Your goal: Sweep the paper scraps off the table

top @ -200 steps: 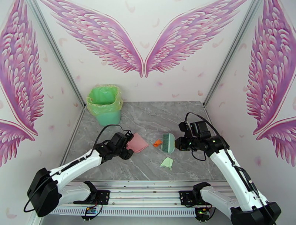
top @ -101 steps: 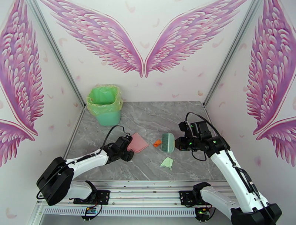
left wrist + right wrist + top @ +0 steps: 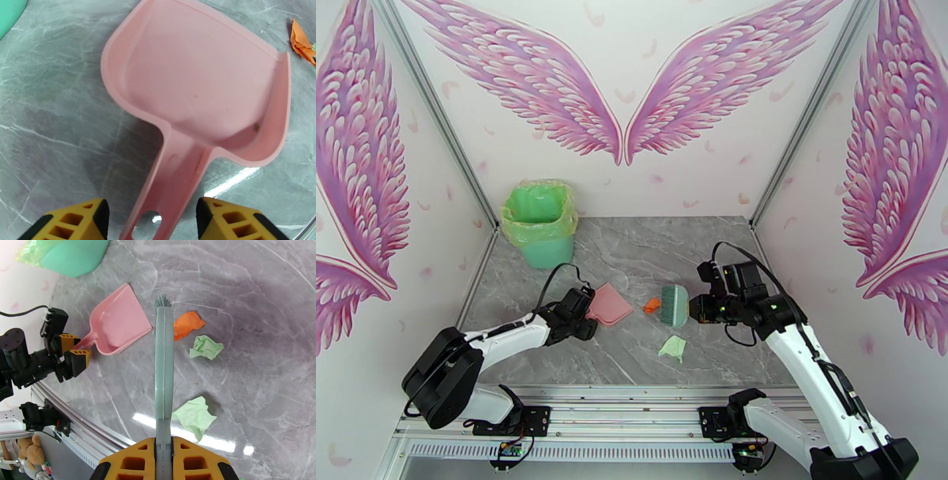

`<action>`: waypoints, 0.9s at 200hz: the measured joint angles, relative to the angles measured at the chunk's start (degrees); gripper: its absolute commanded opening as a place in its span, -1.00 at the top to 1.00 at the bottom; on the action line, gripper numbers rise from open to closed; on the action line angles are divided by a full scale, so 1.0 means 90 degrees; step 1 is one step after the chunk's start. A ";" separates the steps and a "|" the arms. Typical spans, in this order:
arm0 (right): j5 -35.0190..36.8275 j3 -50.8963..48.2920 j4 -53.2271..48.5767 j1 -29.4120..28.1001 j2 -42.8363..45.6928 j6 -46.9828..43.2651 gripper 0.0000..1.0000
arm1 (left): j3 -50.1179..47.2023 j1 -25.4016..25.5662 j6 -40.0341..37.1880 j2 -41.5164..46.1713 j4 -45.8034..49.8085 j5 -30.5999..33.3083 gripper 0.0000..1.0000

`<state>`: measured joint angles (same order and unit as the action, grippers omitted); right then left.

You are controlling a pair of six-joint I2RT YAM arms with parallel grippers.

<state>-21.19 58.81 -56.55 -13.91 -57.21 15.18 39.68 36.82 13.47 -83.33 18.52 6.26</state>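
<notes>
The pink dustpan (image 3: 205,79) lies flat on the table (image 3: 632,253), its handle (image 3: 177,173) pointing at my left gripper (image 3: 152,213). That gripper is open and straddles the handle, with small gaps on both sides; it is also seen at the pan's left (image 3: 581,320). My right gripper (image 3: 164,449) is shut on the teal brush (image 3: 164,378), bristles (image 3: 162,301) pointing away. Paper scraps lie right of the brush: an orange one (image 3: 187,323), a mint one (image 3: 206,346) and a larger mint one (image 3: 194,415). From above, the orange scrap (image 3: 653,304) sits between dustpan (image 3: 610,304) and brush (image 3: 675,305).
A green bin (image 3: 541,225) with a yellow-green liner stands at the table's back left corner. Aluminium rails (image 3: 632,399) edge the table's near side, and walls close in the left, right and back.
My left arm has folded lower and settled its gripper around the dustpan handle, the fingers narrowing. The right arm, brush and scraps have hardly moved.
</notes>
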 measured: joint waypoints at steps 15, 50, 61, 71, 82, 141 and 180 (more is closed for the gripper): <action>0.0000 -0.0002 0.0036 -0.0002 0.0000 0.0000 1.00 | 0.0022 0.0005 -0.0005 -0.0080 -0.0002 -0.0046 -0.20; 0.0000 -0.0029 0.0070 -0.0002 -0.0007 0.0000 1.00 | 0.0019 0.0039 -0.0092 -0.0070 -0.0092 -0.0073 -0.15; 0.0000 -0.0032 0.0073 0.0000 -0.0019 0.0000 1.00 | 0.0017 0.0039 -0.0117 -0.0017 -0.0146 -0.0073 -0.10; 0.0000 -0.0032 0.0073 0.0000 -0.0024 0.0000 1.00 | 0.0017 0.0039 -0.0141 0.0032 -0.0197 -0.0073 -0.03; -0.0002 -0.0032 0.0073 0.0000 -0.0024 0.0000 1.00 | 0.0015 0.0039 -0.0163 0.0046 -0.0255 -0.0073 0.04; -0.0002 -0.0032 0.0073 0.0000 -0.0024 0.0022 1.00 | 0.0017 0.0041 -0.0189 -0.0109 -0.0282 -0.0097 -0.02; -0.0005 -0.0032 0.0075 0.0000 -0.0024 0.0036 1.00 | 0.0017 0.0041 -0.0199 -0.0119 -0.0282 -0.0102 -0.02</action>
<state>-21.23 58.52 -55.88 -13.91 -57.43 15.51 39.83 37.19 11.68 -84.40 15.99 5.34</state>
